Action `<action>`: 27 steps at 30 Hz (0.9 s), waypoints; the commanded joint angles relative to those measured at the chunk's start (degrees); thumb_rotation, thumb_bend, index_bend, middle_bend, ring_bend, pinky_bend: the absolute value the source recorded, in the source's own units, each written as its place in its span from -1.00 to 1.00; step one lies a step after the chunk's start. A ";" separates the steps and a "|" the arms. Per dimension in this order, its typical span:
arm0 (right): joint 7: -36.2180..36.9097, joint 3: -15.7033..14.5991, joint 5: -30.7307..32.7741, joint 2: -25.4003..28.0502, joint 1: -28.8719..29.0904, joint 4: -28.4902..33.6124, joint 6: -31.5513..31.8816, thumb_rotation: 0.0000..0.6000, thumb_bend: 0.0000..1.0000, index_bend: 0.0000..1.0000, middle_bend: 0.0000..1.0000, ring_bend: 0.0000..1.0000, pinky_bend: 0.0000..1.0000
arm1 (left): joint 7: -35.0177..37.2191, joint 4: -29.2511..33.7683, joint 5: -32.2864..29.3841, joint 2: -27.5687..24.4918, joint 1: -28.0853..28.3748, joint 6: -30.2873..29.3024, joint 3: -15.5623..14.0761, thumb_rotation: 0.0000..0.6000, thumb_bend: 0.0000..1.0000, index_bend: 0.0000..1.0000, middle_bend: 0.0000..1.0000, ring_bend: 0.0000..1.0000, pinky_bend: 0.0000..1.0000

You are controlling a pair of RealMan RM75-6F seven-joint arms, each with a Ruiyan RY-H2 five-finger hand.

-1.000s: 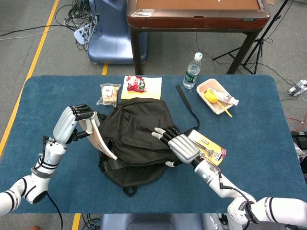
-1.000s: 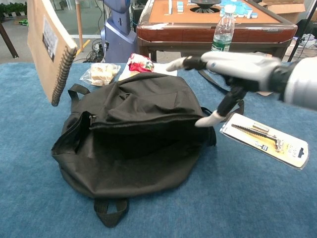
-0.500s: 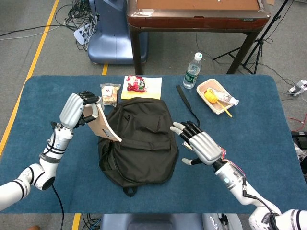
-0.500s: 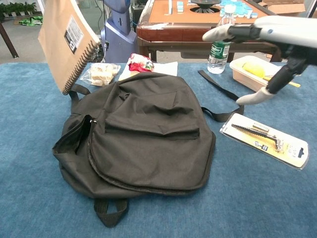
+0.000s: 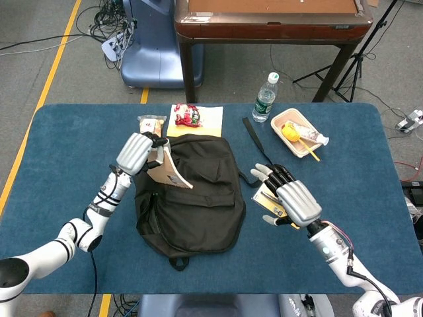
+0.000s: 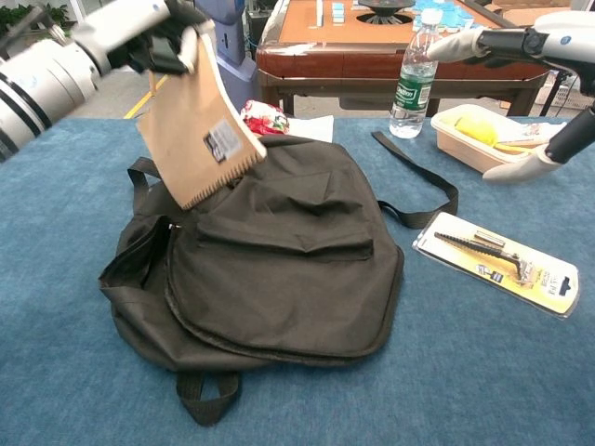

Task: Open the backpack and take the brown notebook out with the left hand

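Observation:
The black backpack (image 5: 192, 195) (image 6: 270, 265) lies flat in the middle of the blue table, its side zipper gaping at the left. My left hand (image 5: 137, 153) (image 6: 153, 37) grips the brown spiral notebook (image 5: 169, 173) (image 6: 198, 125) by its upper edge and holds it in the air over the backpack's upper left part. My right hand (image 5: 291, 198) (image 6: 521, 56) hovers open to the right of the backpack, fingers spread, above the carded tool pack (image 6: 497, 262).
A water bottle (image 5: 264, 99), a tray of food (image 5: 299, 132) and snack packets (image 5: 188, 117) stand along the far side of the table. A loose black strap (image 6: 418, 177) runs from the backpack toward the bottle. A wooden table stands beyond.
My left hand has carried the notebook rightward, from beside the backpack to over it. My right hand has let go of the backpack, which dropped flat, and drawn away to the right.

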State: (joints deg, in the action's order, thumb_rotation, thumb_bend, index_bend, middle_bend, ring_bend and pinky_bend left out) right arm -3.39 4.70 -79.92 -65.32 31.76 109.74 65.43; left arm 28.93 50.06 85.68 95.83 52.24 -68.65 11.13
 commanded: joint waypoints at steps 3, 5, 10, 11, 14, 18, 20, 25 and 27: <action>0.17 0.14 -0.09 -0.11 -0.33 -0.05 -0.11 1.00 -0.97 -1.00 -0.93 -1.00 -1.00 | -5.05 1.18 0.25 0.43 0.62 4.27 -2.00 1.00 -0.38 -0.41 -0.29 -0.32 -0.29; 0.20 0.21 -0.08 -0.13 -0.47 -0.06 -0.21 1.00 -0.96 -1.00 -0.93 -1.00 -1.00 | -6.71 3.07 -0.75 -0.24 0.41 4.80 -1.43 1.00 -0.47 -0.65 -0.54 -0.54 -0.42; 0.58 0.56 -0.06 0.09 -1.01 -0.07 0.13 1.00 -0.97 -1.00 -0.93 -1.00 -1.00 | -8.31 8.76 -2.56 -3.90 -1.25 4.10 -0.19 1.00 -0.51 -0.78 -0.63 -0.63 -0.52; 0.79 0.67 -0.05 0.18 -1.12 -0.07 0.18 1.00 -0.96 -1.00 -0.93 -1.00 -1.00 | -8.65 10.18 -2.81 -5.00 -1.86 3.55 0.00 1.00 -0.51 -0.78 -0.64 -0.64 -0.52; 1.03 0.81 -0.08 0.49 -1.33 -0.10 0.11 1.00 -0.97 -1.00 -0.93 -1.00 -1.00 | -9.50 13.88 -3.72 -8.12 -3.73 2.66 0.19 1.00 -0.51 -0.79 -0.64 -0.64 -0.52; -0.13 0.62 0.12 1.52 -1.56 -0.10 -0.42 1.00 -0.97 -1.00 -0.92 -1.00 -1.00 | -11.54 18.81 -5.33 -12.35 -6.99 1.79 -0.36 1.00 -0.51 -0.79 -0.64 -0.64 -0.52; -1.81 0.52 0.70 2.18 -1.88 -0.37 -0.32 1.00 -0.93 -1.00 -0.91 -1.00 -1.00 | -13.39 21.10 -6.33 -14.34 -9.13 0.99 -0.98 1.00 -0.51 -0.77 -0.64 -0.64 -0.52; -5.26 -0.12 1.52 3.09 -4.08 -1.54 2.19 1.00 -0.60 -0.97 -0.77 -1.00 -0.92 | -19.20 25.95 -9.54 -18.60 -15.24 -1.81 -2.82 1.00 -0.51 -0.75 -0.64 -0.64 -0.52; -6.51 -0.58 1.71 3.51 -5.13 -2.17 3.26 1.00 -0.52 -0.88 -0.70 -0.96 -0.84 | -20.90 27.81 -10.94 -20.11 -17.46 -2.73 -3.42 1.00 -0.51 -0.72 -0.64 -0.64 -0.52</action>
State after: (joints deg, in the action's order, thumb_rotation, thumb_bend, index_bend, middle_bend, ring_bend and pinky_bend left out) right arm -9.06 4.54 -78.48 -62.25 27.41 108.14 67.90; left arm 9.86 75.84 76.45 77.19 36.98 -70.05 8.69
